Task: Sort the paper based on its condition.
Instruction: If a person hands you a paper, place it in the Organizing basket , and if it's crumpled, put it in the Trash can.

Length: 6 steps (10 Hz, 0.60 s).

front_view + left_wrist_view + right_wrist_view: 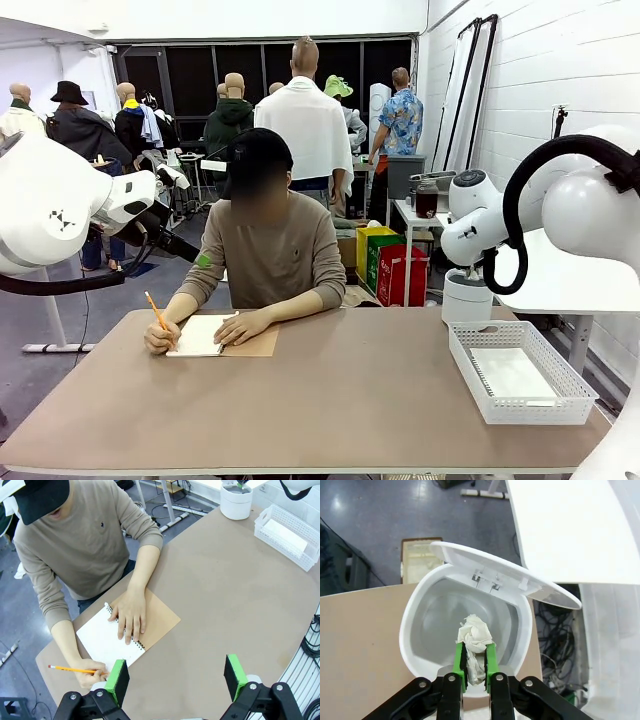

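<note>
- Right gripper [475,654]: clamped on crumpled white paper wad [476,631] over open white plastic bin [409,630].
- Left gripper [176,677]: spread, empty.
- Risk, we judge: wad clings on release, or falls outside bin.

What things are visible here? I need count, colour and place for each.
table: one, brown.
notebook: one, white page, brown cover, before the person.
pencil: one, yellow, held at notebook's edge.
basket: one, white, table's right end.
flat paper: white, count unclear, in basket.
bin: one, white, lid open.
crumpled paper: one, white, above bin.
person's hands: two, at notebook.
left gripper: open, above table.
right gripper: shut on crumpled paper.
</note>
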Motion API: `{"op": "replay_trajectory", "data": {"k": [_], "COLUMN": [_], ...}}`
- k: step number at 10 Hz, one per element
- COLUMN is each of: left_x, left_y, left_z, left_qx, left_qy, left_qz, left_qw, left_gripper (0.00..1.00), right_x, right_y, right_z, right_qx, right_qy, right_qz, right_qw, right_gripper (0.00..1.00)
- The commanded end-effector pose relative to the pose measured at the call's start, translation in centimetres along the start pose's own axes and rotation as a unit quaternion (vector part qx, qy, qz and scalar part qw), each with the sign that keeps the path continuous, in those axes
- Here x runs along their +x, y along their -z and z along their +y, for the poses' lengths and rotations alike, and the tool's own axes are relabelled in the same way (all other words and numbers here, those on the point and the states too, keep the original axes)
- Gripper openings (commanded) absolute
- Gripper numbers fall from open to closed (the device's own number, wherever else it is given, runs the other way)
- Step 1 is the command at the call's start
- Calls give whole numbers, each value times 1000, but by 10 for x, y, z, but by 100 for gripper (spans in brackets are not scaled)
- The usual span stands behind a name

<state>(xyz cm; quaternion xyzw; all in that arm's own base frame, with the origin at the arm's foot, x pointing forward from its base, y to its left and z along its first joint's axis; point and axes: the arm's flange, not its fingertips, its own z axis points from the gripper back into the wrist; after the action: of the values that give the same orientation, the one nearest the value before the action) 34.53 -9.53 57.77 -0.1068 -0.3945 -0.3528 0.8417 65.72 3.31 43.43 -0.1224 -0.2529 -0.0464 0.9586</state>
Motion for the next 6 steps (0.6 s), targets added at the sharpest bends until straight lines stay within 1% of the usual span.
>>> {"op": "replay_trajectory", "data": {"k": [1,5,6], "left_x": [-1,-1,-1], "left_y": [0,0,0], "left_z": [0,0,0], "left_qx": [-6,-6,-6], "left_qy": [2,2,2], "left_qz": [0,0,0], "left_qw": [1000,1000,1000], "left_gripper": [100,100,100], "right_x": [8,12,14], "right_y": [10,23,25], "right_z": [0,-2,-2], "right_qx": [16,21,26], "right_qy": [25,39,43], "right_qz": [-5,-4,-6], "right_qw": [1000,999,999], "right_gripper": [19,19,28]}}
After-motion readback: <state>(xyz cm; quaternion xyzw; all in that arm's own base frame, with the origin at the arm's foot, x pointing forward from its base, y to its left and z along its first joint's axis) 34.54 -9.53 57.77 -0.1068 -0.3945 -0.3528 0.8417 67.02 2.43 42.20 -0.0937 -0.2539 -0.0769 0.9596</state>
